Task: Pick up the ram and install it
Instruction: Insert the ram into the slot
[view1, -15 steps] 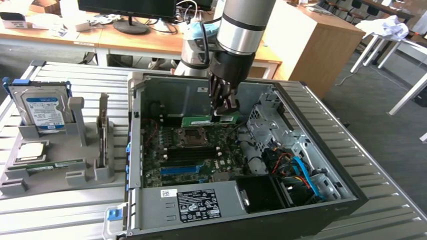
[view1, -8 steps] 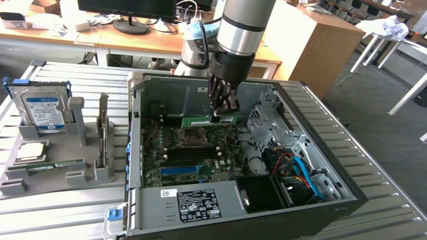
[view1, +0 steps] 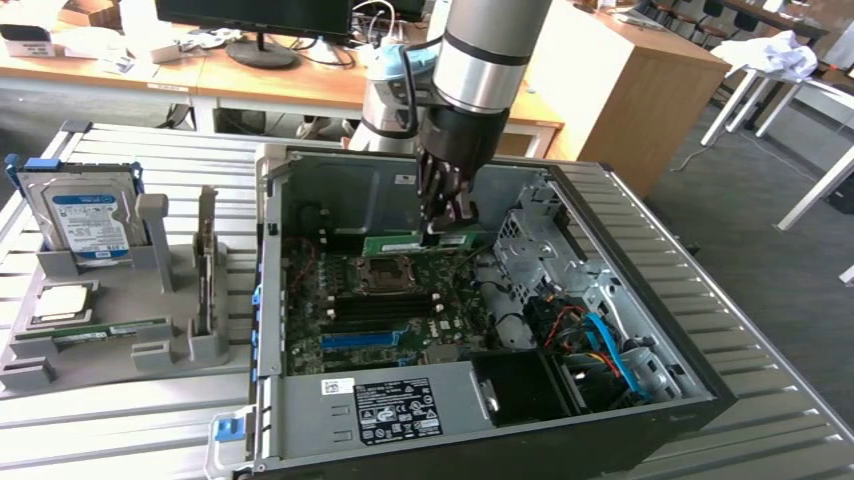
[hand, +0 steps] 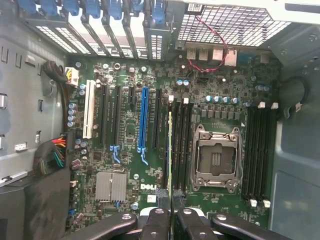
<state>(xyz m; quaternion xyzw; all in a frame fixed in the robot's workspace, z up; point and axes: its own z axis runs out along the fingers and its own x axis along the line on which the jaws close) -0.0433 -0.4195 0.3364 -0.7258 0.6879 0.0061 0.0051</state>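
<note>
My gripper reaches down into the open computer case and is shut on the ram, a long green stick held level by its top edge. In the wrist view the ram shows edge-on as a thin pale line running away from the gripper. It lines up with the black memory slots beside the processor socket. Whether its lower edge touches a slot I cannot tell.
On the exterior view's left, a grey holder carries a blue-labelled hard drive, a square silver processor chip and another green stick. Inside the case are a drive cage, blue and orange cables and a second slot bank.
</note>
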